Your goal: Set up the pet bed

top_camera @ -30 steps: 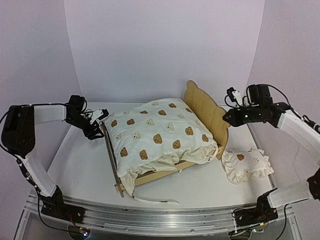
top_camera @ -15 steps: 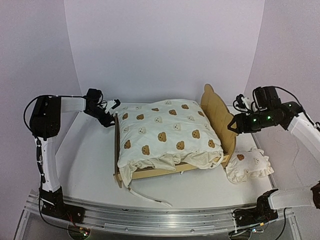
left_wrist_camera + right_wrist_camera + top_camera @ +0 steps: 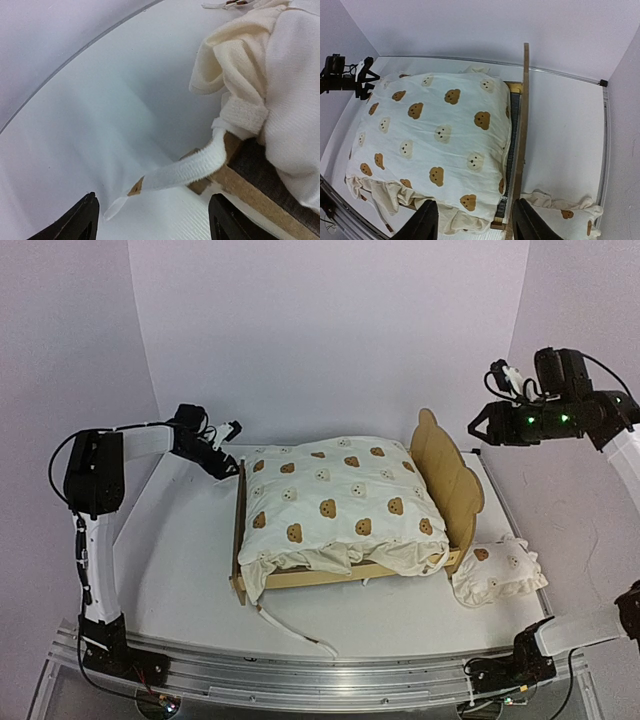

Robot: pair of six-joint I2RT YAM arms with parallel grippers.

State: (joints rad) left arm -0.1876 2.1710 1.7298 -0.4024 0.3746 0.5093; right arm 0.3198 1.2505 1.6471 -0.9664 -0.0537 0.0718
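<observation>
Low at centre frame, a loose tie point(image 3: 297, 631) is trailing from the cushion point(image 3: 335, 502); the pillow point(image 3: 497, 573) is lying lower right, just beside the pet bed point(image 3: 448, 472). Mid-frame, you are seeing that bed sitting squarer than a second ago, so positioning looks done. Upper left, the left gripper point(image 3: 224, 448) is hovering by the bed's upper-left corner, spread wide, seemingly gripping nothing. Upper right, the right gripper point(image 3: 480, 427) is lifting away, jaws parted, empty.
</observation>
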